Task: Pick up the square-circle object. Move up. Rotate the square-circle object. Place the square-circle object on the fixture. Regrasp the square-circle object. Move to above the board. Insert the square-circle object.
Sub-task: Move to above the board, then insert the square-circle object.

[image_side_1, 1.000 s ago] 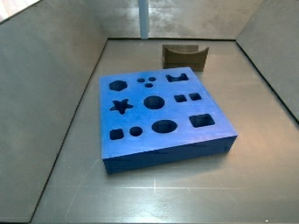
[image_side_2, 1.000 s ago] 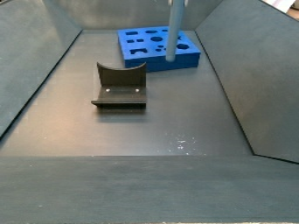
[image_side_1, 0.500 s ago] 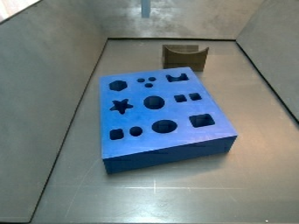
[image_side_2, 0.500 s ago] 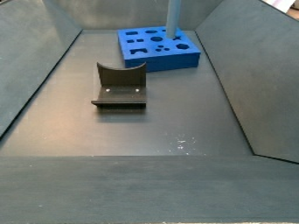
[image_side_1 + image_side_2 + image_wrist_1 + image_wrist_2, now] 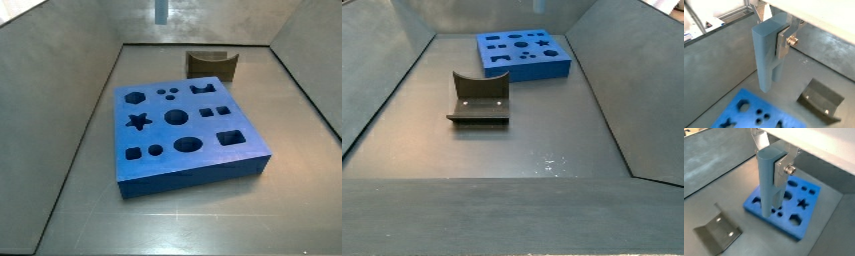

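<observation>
The square-circle object [image 5: 765, 60], a long light grey-blue peg, hangs upright with my gripper [image 5: 771, 40] shut on its upper end; one silver finger [image 5: 783, 42] lies flat against its side. In both wrist views it hangs high over the floor, with the blue board [image 5: 807, 203] far below its lower end [image 5: 769, 210]. Only its tip [image 5: 163, 10] shows at the top edge of a side view. The board [image 5: 214, 160] lies flat with its dark cutouts up. The dark fixture [image 5: 478, 98] stands empty apart from the board.
Grey walls enclose the floor at the left, right and back in both side views. The fixture [image 5: 211, 63] stands close behind the board near the back wall. The board [image 5: 543, 68] lies at the far end of the bin, the fixture [image 5: 821, 100] beside it.
The peg has risen and moved sideways: it hung lower a second ago and now shows only its tip in one side view and has left the other.
</observation>
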You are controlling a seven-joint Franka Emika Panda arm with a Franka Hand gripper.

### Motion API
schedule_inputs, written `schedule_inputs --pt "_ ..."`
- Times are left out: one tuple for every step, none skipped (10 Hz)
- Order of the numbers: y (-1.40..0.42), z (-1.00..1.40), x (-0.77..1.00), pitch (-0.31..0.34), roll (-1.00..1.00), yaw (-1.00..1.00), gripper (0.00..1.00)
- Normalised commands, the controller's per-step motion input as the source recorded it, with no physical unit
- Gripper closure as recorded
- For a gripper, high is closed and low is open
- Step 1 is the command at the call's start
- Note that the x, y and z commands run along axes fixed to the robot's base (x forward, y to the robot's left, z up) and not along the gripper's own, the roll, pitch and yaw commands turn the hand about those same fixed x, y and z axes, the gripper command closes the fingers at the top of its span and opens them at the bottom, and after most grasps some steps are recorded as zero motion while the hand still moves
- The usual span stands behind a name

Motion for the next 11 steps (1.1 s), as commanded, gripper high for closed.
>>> schedule_inputs --pt "-1.0 0.25 0.09 0.117 0.0 0.02 1.0" --pt "-1.0 0.25 0.1 0.108 0.0 0.02 1.0" --pt "-1.0 0.25 0.13 0.116 -0.01 0.01 1.0" --pt "-1.0 0.26 0.15 0.122 0.0 0.01 1.0" --pt "-0.64 0.17 0.14 0.131 0.02 0.01 1.0" --pt "-0.33 0.08 0.12 0.123 0.03 0.01 1.0" --pt "-0.21 0.06 0.1 0.117 0.05 0.01 1.0" --pt "0.0 -0.52 0.0 -0.003 0.0 -1.0 1.0" --pt "0.0 -0.53 0.0 -0.009 0.0 -1.0 1.0" --pt "0.0 -0.63 0.0 -0.076 0.0 -1.0 1.0" --pt "-0.02 -0.74 -0.05 -0.184 0.0 -1.0 1.0"
